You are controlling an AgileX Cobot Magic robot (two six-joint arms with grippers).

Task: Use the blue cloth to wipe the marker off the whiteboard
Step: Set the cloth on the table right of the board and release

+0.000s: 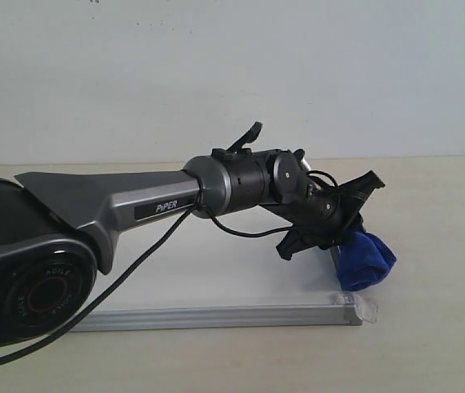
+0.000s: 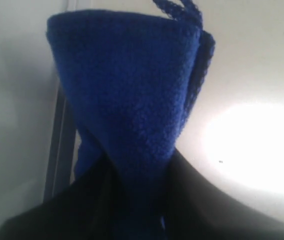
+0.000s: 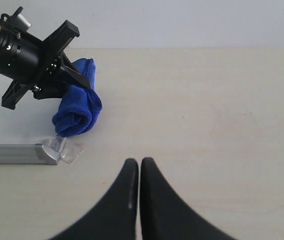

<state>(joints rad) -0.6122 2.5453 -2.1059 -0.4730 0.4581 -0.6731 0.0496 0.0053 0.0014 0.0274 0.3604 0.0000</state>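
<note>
The flat white whiteboard with a silver-grey metal frame (image 1: 216,317) lies on the pale beige worktop (image 1: 429,344). Its near frame edge runs left to right across the exterior view and ends at a grey corner cap (image 1: 358,307) on the right.

Just above that corner hangs the royal-blue fluffy microfibre cloth (image 1: 367,260). It is a rolled bundle with its long axis steeply tilted. The lower end points down at the corner cap and the upper end rises into the jaws. The pictures do not show whether the lower end touches the board.

The black left gripper (image 1: 349,244) reaches across the board from the left on a dark grey arm (image 1: 118,209) marked "PiPER", with a black cable (image 1: 146,254) looping beneath it. Its jaws stand a narrow gap apart, clamped on the upper end of the cloth. In the left wrist view the fabric fills the gap between the two dark fingers (image 2: 207,210) and widens beyond them.

The cloth has a dense, fuzzy pile of uniform saturated blue. A thin blue loop (image 2: 174,10) shows at its far end in the left wrist view.

The black right gripper (image 3: 140,167) hovers over bare worktop, well apart from the cloth. Its jaws are pressed together with nothing between them.

A plain pale grey wall (image 1: 232,74) rises behind the worktop.
</note>
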